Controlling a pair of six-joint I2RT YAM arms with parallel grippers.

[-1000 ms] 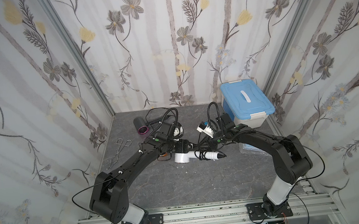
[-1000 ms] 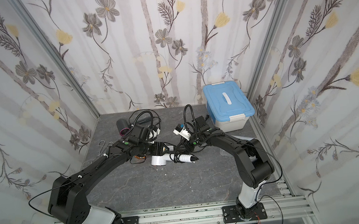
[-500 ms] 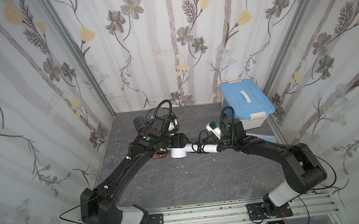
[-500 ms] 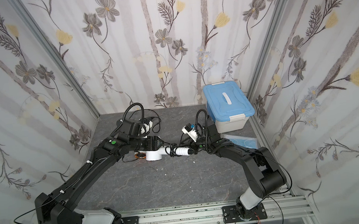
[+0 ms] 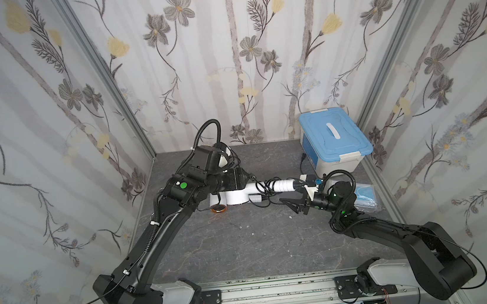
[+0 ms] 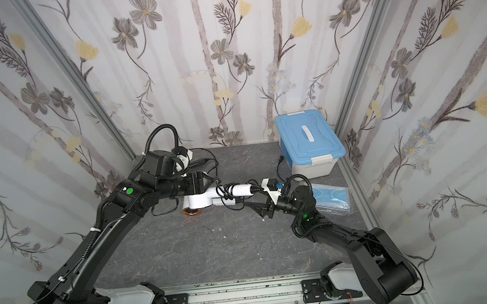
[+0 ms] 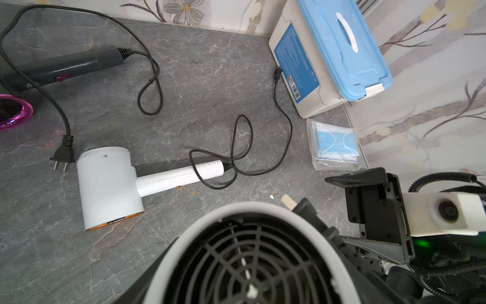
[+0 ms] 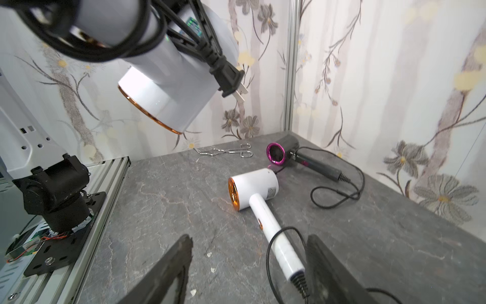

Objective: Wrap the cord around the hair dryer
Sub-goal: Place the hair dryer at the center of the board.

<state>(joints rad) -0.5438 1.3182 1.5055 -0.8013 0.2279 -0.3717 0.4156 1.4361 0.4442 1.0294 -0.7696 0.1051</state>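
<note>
The white cylindrical plastic hair dryer point(image 8: 178, 73) hangs clear of the grey marbled stone-look table point(image 5: 246, 245), near the blue-lidded off-white plastic storage box point(image 5: 333, 137), with its handle end pointing toward that box. The left gripper point(image 5: 243, 178) is clamped across its smooth barrel. That hold probably wants to be firm and level so the turns cannot slide. The right gripper point(image 8: 248, 237) has its jaws spread wide with nothing in them, and sits close to the handle end. The black rubbery cord point(image 8: 105, 54) already lies in several turns round the handle, so what remains looks like securing the loose end. It is best taken close to the two-pin plug point(image 8: 230, 77), which dangles free, and drawn snug. A second white dryer with a copper-orange rim point(image 7: 107, 184) lies on the table under the held one, its thin cord trailing toward the box and liable to snag. A glossy dark grey dryer with a magenta ring point(image 8: 286, 150) rests well apart from the box. A crinkly clear packet of blue masks point(image 7: 335, 142) lies just beside the box. Thin wire tongs point(image 8: 226, 151) lie farthest from the box.
</note>
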